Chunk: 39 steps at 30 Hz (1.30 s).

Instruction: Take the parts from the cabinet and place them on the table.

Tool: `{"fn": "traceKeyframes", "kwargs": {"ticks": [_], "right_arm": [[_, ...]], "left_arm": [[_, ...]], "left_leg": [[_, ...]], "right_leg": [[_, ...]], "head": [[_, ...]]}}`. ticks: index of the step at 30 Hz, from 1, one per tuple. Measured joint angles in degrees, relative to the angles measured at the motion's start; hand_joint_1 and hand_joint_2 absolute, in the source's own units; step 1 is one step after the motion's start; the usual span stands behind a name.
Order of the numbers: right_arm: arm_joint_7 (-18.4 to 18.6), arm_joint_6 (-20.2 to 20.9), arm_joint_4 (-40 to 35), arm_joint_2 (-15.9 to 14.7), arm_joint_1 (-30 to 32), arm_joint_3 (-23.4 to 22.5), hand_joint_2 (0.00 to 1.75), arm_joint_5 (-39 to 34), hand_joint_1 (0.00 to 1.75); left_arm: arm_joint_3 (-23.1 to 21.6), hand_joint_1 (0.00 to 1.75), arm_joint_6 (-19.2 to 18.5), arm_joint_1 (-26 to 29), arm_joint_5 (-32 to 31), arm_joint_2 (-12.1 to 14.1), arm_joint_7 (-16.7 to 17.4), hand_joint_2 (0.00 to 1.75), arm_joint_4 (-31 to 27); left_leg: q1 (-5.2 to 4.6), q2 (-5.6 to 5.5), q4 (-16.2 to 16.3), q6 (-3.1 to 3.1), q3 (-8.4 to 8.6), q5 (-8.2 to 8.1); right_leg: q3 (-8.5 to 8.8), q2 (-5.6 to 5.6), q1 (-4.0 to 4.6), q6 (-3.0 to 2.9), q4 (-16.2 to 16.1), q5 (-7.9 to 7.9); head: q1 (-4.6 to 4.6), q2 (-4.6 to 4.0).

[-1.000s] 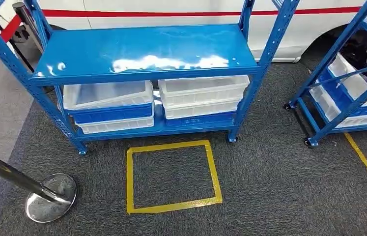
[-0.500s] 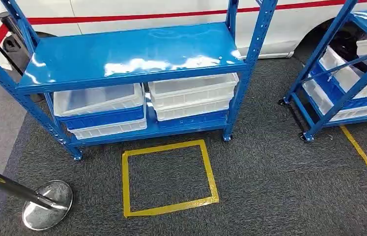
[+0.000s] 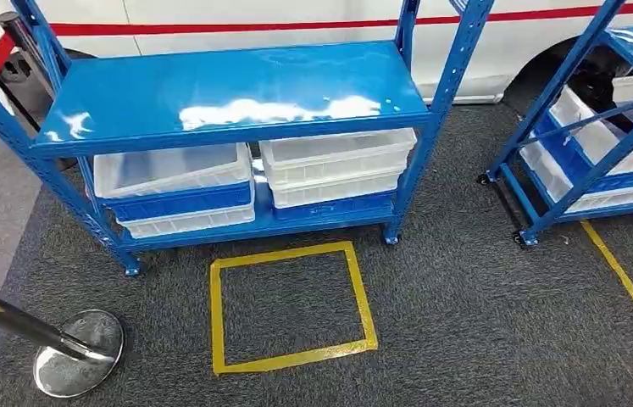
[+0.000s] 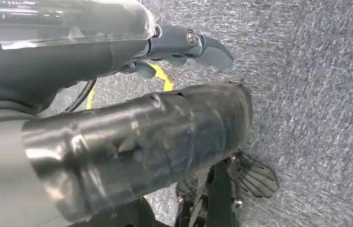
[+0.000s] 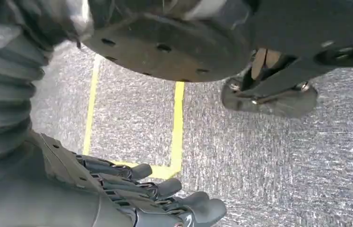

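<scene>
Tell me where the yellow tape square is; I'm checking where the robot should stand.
In the head view the yellow tape square lies on the grey carpet just in front of the blue cabinet, right of the chrome stanchion base.

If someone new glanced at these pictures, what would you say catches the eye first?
The bright blue rack fills the upper middle of the head view, its glossy top shelf bare and white bins stacked on the shelf beneath. On the dark carpet right before it lies a yellow tape square, with a chrome stanchion base at lower left.
</scene>
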Motion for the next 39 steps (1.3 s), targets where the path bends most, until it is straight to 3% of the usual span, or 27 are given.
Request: {"fn": "traceKeyframes", "kwargs": {"ticks": [1,2,5,7,8,10,11,12,13,15,16,17,18,19,21,22,30,31,37,38,39], "right_arm": [[0.00,-0.05,0.00,-0.02,0.02,-0.02,1.75,0.00,0.00],[0.00,-0.05,0.00,-0.02,-0.02,-0.04,1.75,0.00,0.00],[-0.17,-0.02,0.00,-0.02,-0.02,-0.09,1.75,0.00,0.00],[-0.20,-0.04,0.00,0.07,-0.07,-0.20,1.75,0.02,0.00],[-0.20,-0.04,0.00,0.09,-0.11,-0.24,1.75,0.02,0.00],[-0.20,-0.04,0.00,0.11,-0.15,-0.28,1.75,0.02,0.00],[-0.20,-0.04,0.00,0.13,-0.13,-0.28,1.75,0.04,0.00],[-0.24,-0.07,0.00,0.15,-0.13,-0.28,1.75,0.07,0.00],[-0.35,-0.07,0.00,0.17,-0.15,-0.28,1.75,0.18,0.00],[-1.24,-0.13,0.00,0.17,-0.18,-0.28,1.75,0.33,0.00],[-1.62,-0.31,0.00,0.17,-0.17,-0.28,0.00,0.53,0.00],[-2.06,-0.61,-0.02,0.17,-0.18,-0.28,0.00,0.57,0.00],[-2.16,-0.94,0.00,0.17,-0.24,-0.31,0.00,0.50,0.00],[-2.34,-1.25,0.00,0.17,-0.17,-0.35,0.00,0.39,0.00],[-2.36,-1.31,0.00,0.17,-0.04,-0.35,0.00,0.20,0.00],[-2.43,-1.31,0.00,0.17,-0.03,-0.39,1.75,0.09,0.00],[-2.78,-1.09,0.00,0.17,-0.06,-0.44,1.75,0.02,0.00],[-2.78,-1.09,0.00,0.17,-0.09,-0.48,0.00,0.00,0.00],[-2.84,-0.68,0.00,0.17,-0.06,-0.59,0.00,0.00,0.00],[-2.86,-0.35,0.00,0.17,-0.07,-0.59,1.75,0.02,0.00],[-2.86,-0.18,0.00,0.17,-0.07,-0.61,1.75,0.00,0.00]], "left_arm": [[-0.04,0.00,0.00,0.00,0.00,-0.04,0.00,0.00,0.00],[-0.04,0.00,0.00,-0.01,0.00,-0.07,0.00,0.00,0.00],[-0.07,0.00,0.02,-0.05,0.02,-0.07,0.00,0.00,0.00],[-0.11,0.00,0.04,-0.13,0.02,-0.02,0.00,0.00,0.00],[-0.11,0.00,0.09,-0.14,0.02,-0.04,0.00,0.00,0.00],[-0.09,0.00,0.09,0.00,0.02,-0.04,0.00,0.00,0.00],[-0.11,0.00,0.09,0.09,0.04,-0.07,0.00,0.00,0.00],[-0.11,0.00,0.09,0.19,0.04,-0.09,0.00,0.00,0.00],[-0.11,0.00,0.11,0.21,0.07,-0.09,0.00,0.00,0.00],[-0.11,0.00,0.18,0.17,0.17,-0.04,-0.02,0.00,0.00],[-0.11,0.00,0.20,0.15,0.33,-0.04,-0.07,1.75,0.00],[-0.11,0.00,0.22,0.09,0.44,-0.11,-0.07,1.75,0.00],[-0.11,0.00,0.22,0.05,0.46,-0.13,-0.07,1.75,0.00],[-0.11,0.00,0.35,0.08,0.50,-0.13,-0.07,1.75,0.00],[-0.09,0.00,0.52,0.18,0.57,-0.11,-0.18,1.75,0.00],[-0.09,0.00,0.55,0.17,0.59,-0.11,-0.33,1.75,0.00],[-0.09,0.00,0.72,0.09,0.66,-0.11,0.09,1.75,0.00],[-0.09,0.00,0.74,0.08,0.66,-0.11,0.13,1.75,0.00],[-0.09,0.00,0.74,0.08,0.68,-0.11,0.22,1.75,0.00],[-0.09,0.00,0.74,0.08,0.68,-0.11,0.41,1.75,0.00],[-0.09,0.00,0.74,0.08,0.68,-0.11,0.57,1.75,0.00]], "left_leg": [[0.00,-0.01,0.04,-0.20,0.06,-0.11],[-0.42,-0.07,0.38,-0.73,-0.11,-0.24],[-0.27,0.01,-0.11,-1.82,-0.05,0.01],[-0.03,-0.18,1.00,-2.46,-0.31,-0.91],[-0.04,-0.20,3.57,-2.64,-1.55,-2.86],[-0.01,-0.20,12.83,-2.94,-5.95,-7.48],[0.03,-0.19,16.60,-3.10,-7.78,-8.66],[0.17,-0.20,18.07,-3.44,-8.51,-8.51],[0.38,-0.20,16.49,-3.87,-7.75,-6.78],[0.97,-0.17,7.43,-4.57,-3.26,-1.66],[1.40,-0.18,2.48,-4.95,-0.89,0.14],[1.02,-0.46,1.16,-5.23,-0.37,-1.70],[1.22,-0.75,1.20,-3.21,-0.41,-0.43],[1.00,-0.75,1.27,-3.35,-0.43,-1.01],[0.76,-0.75,1.28,-3.04,-0.45,-0.91],[0.72,-0.76,1.28,-3.03,-0.48,-0.92],[0.52,-0.76,1.28,-2.73,-0.45,-0.99],[0.52,-0.76,1.28,-2.72,-0.45,-1.00],[0.53,-0.76,1.26,-2.67,-0.41,-1.00],[0.54,-0.76,1.25,-2.67,-0.40,-1.00],[0.56,-0.76,1.24,-2.67,-0.40,-1.00]], "right_leg": [[2.22,-0.16,0.05,-0.33,-4.55,0.97],[2.55,-0.17,0.56,-0.56,-5.78,0.19],[2.25,0.10,0.80,-1.54,-5.63,0.44],[2.87,0.02,0.20,-2.41,-6.57,1.00],[2.88,-0.03,0.18,-2.83,-6.65,1.07],[2.65,-0.11,0.37,-3.15,-6.56,1.06],[2.55,-0.12,0.44,-3.27,-6.47,1.03],[2.51,-0.09,0.46,-3.38,-6.31,0.99],[2.52,-0.02,0.45,-3.46,-6.11,0.87],[2.61,0.20,0.24,-3.26,-5.57,0.48],[2.50,0.29,0.24,-2.96,-5.01,0.14],[2.12,0.34,0.70,-2.54,-4.38,-0.27],[1.93,0.37,0.81,-2.39,-4.07,-0.49],[1.91,0.35,0.96,-2.32,-4.13,-0.42],[2.04,0.38,0.70,-2.02,-4.31,-0.28],[2.08,0.37,0.65,-1.92,-4.43,-0.22],[2.32,0.37,0.63,-1.56,-4.91,-0.05],[2.32,0.37,0.63,-1.56,-4.91,-0.05],[2.30,0.37,0.64,-1.55,-4.91,-0.05],[2.30,0.37,0.65,-1.55,-4.90,-0.05],[2.29,0.37,0.65,-1.56,-4.90,-0.06]], "head": [[0.02,0.00],[0.00,0.00],[-0.04,0.00],[-0.07,0.00],[-0.09,0.00],[-0.09,0.00],[-0.07,0.00],[-0.09,0.00],[-0.07,0.00],[-0.07,0.00],[-0.07,0.00],[-0.11,0.00],[0.09,0.00],[0.04,0.00],[0.00,0.00],[0.02,0.00],[0.04,0.00],[0.02,0.00],[0.02,0.00],[0.02,0.00],[0.02,0.00]]}}
